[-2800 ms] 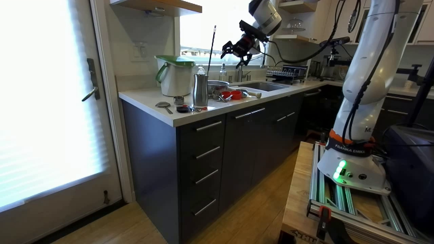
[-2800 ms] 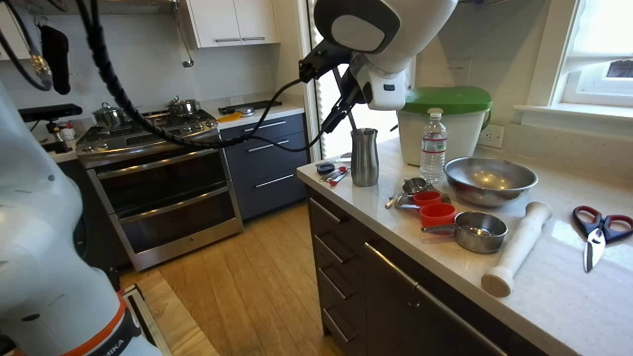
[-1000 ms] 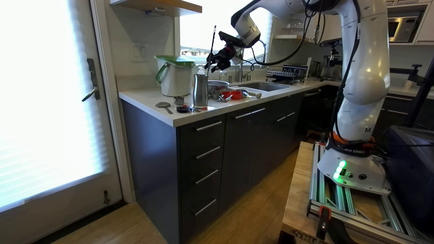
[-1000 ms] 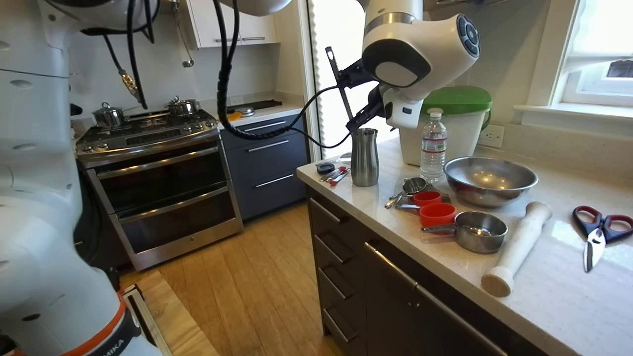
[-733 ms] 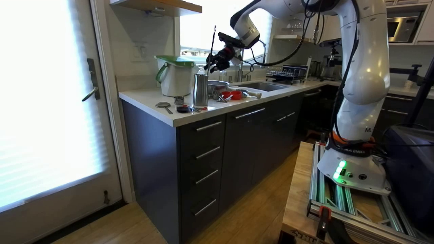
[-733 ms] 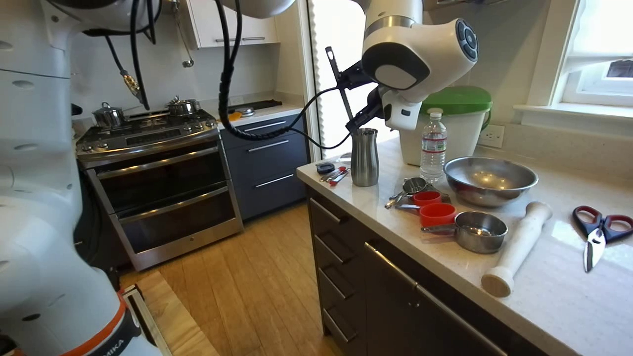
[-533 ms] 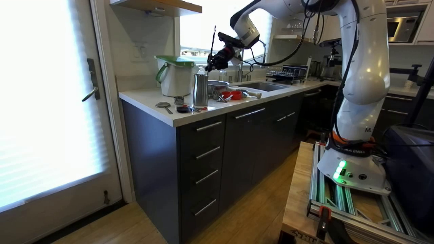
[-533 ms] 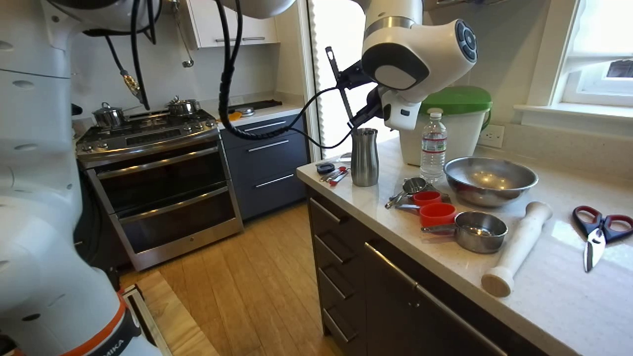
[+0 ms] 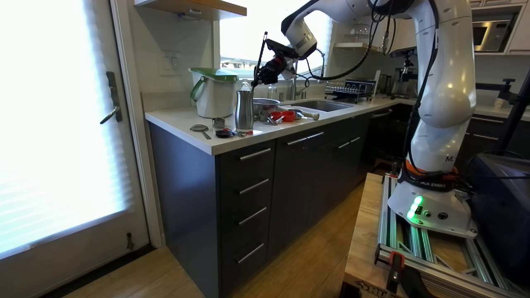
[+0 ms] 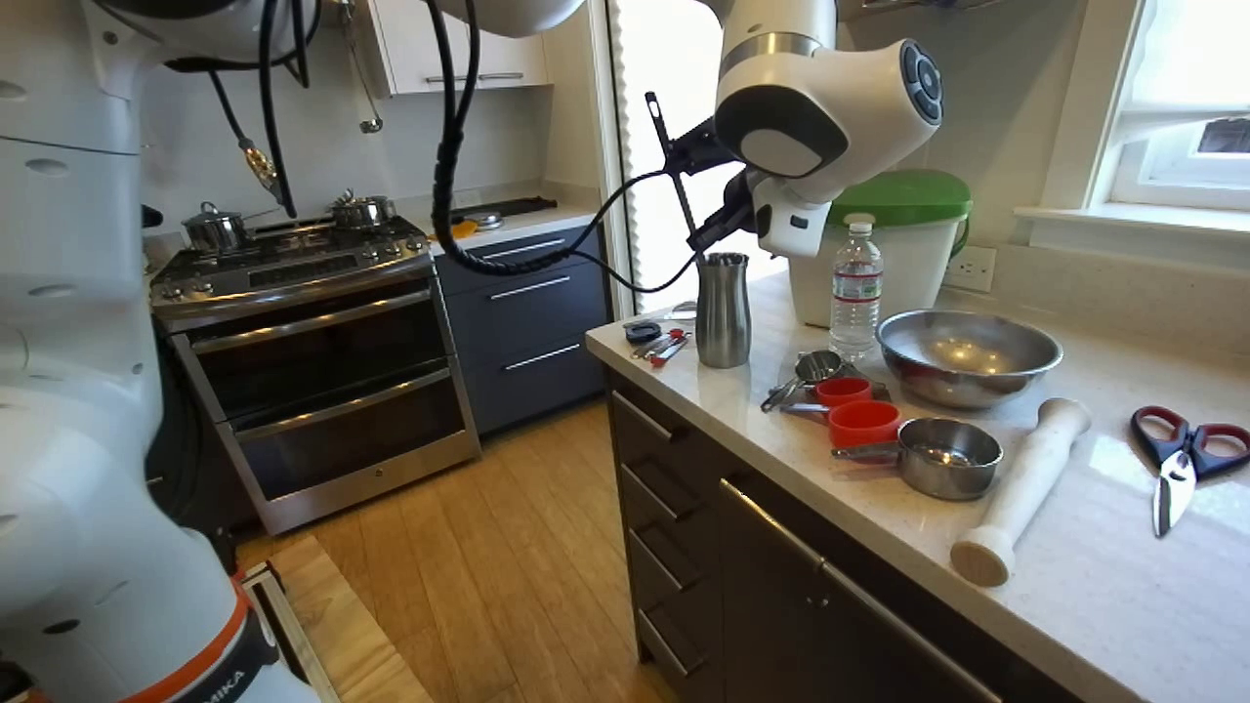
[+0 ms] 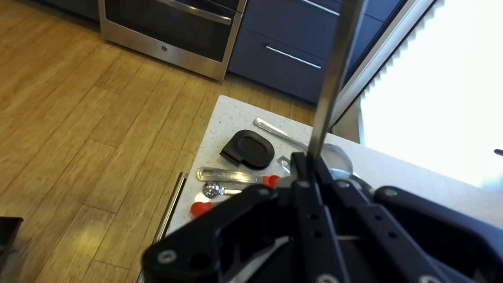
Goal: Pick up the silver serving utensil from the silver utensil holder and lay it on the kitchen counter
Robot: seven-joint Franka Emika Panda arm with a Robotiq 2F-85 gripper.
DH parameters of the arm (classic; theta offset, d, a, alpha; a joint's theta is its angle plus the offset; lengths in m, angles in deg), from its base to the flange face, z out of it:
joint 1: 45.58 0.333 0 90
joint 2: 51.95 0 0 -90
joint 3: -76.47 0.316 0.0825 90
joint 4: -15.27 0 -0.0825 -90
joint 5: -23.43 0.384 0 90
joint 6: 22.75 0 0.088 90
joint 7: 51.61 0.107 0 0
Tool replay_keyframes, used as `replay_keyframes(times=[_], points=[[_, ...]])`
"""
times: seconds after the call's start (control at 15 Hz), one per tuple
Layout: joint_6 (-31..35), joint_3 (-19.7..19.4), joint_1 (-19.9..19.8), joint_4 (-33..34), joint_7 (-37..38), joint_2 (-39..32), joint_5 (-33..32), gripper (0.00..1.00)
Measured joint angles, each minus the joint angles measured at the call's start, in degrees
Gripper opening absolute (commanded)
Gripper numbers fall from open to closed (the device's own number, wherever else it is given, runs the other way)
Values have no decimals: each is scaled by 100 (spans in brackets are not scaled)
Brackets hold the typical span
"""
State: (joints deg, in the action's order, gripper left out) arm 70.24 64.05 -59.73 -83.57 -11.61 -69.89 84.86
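Note:
The silver serving utensil (image 9: 261,51) stands upright, leaning slightly, its lower end hidden inside the silver utensil holder (image 10: 723,312). My gripper (image 11: 311,163) is shut on its thin handle, just above the holder's rim; the wrist view shows the handle (image 11: 334,74) rising from between the fingertips. In an exterior view the gripper (image 9: 255,78) reaches in from the sink side. The holder (image 9: 244,111) rests near the end of the white kitchen counter (image 10: 1133,596). From the wrist, the gripper covers most of what lies below it.
A white bin with green lid (image 9: 215,93) and a water bottle (image 10: 856,293) stand close to the holder. Measuring spoons, a black lid (image 11: 251,149) and a strainer lie at the corner. Red cups (image 10: 864,422), a metal bowl (image 10: 967,356), a wooden pestle (image 10: 1025,488) and scissors (image 10: 1182,459) are farther along.
The arm has come over to the utensil, and the jaws have closed on its handle. In the last half second the utensil's top and the holder have shifted slightly.

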Motion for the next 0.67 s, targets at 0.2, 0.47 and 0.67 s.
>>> replay_keyframes(times=[0.2, 0.47, 0.67], points=[[-60, -1, -5, 65, 13, 1, 11, 1], [-125, -1, -6, 234, 24, 34, 15, 1], [-126, 3, 2, 397, 22, 88, 14, 1]])
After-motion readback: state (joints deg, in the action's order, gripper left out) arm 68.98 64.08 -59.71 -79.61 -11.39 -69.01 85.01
